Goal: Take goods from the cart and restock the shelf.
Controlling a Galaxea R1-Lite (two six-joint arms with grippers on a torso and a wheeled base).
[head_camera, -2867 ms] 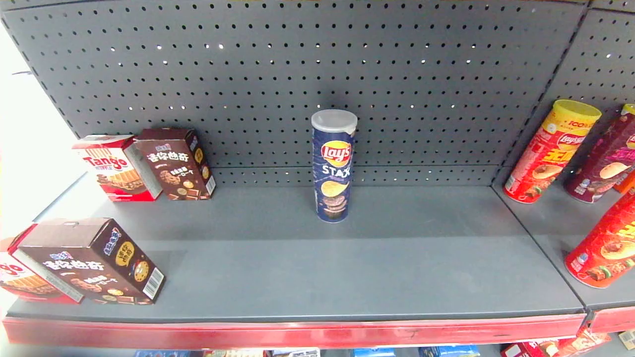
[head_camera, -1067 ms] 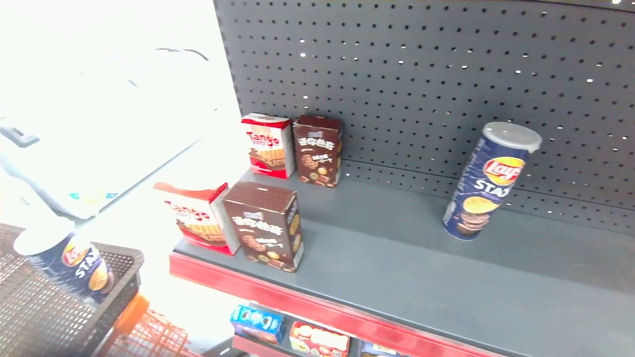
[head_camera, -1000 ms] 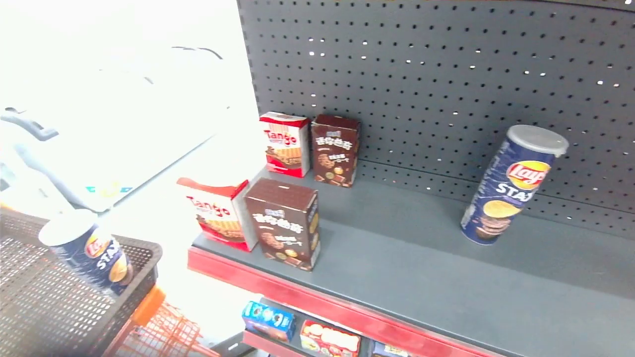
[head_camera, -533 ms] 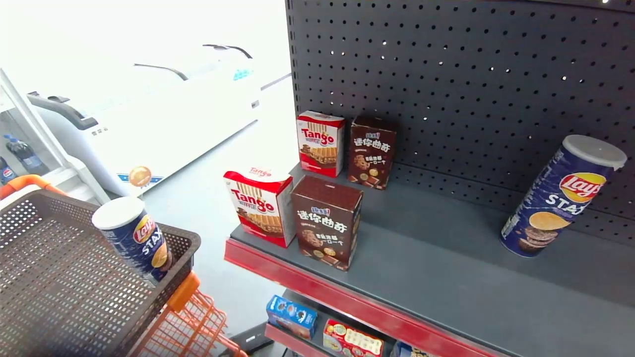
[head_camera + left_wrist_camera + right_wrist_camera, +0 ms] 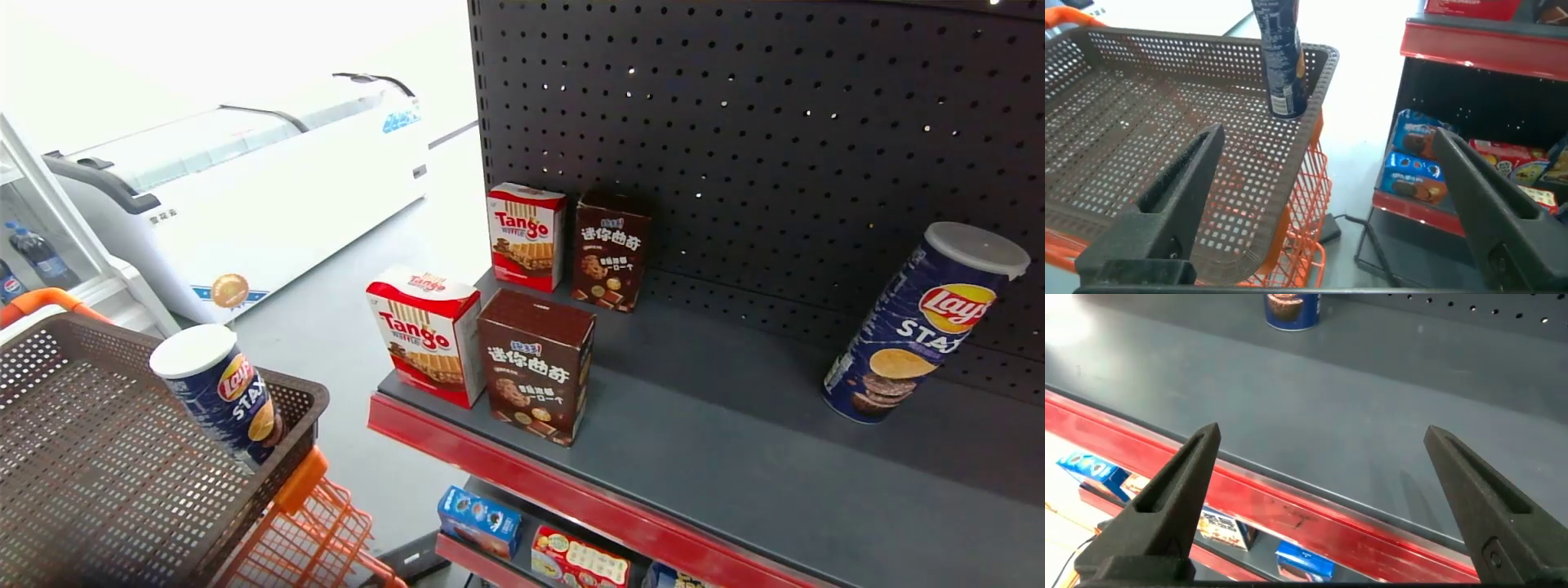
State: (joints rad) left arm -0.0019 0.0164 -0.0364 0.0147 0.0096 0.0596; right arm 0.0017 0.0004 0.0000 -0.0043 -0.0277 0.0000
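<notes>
Shelf [image 5: 735, 457] stock unmoved; camera swung left onto cart [image 5: 304, 402] holding chip can [image 5: 219, 392].

The head view looks forward and down across the left end of the shelf board [image 5: 735, 465], with the cart basket [image 5: 304, 402] near on the left. The left wrist view hangs close over the basket, facing past the spread left gripper [image 5: 1327, 139] toward the basket chip can [image 5: 1279, 57] in its corner, which the head view shares. The right wrist view sits just before the red shelf edge [image 5: 1290, 498], facing far past the spread right gripper [image 5: 1323, 434]; it shares the shelf board and shelf chip can [image 5: 1293, 310] with the head view.
</notes>
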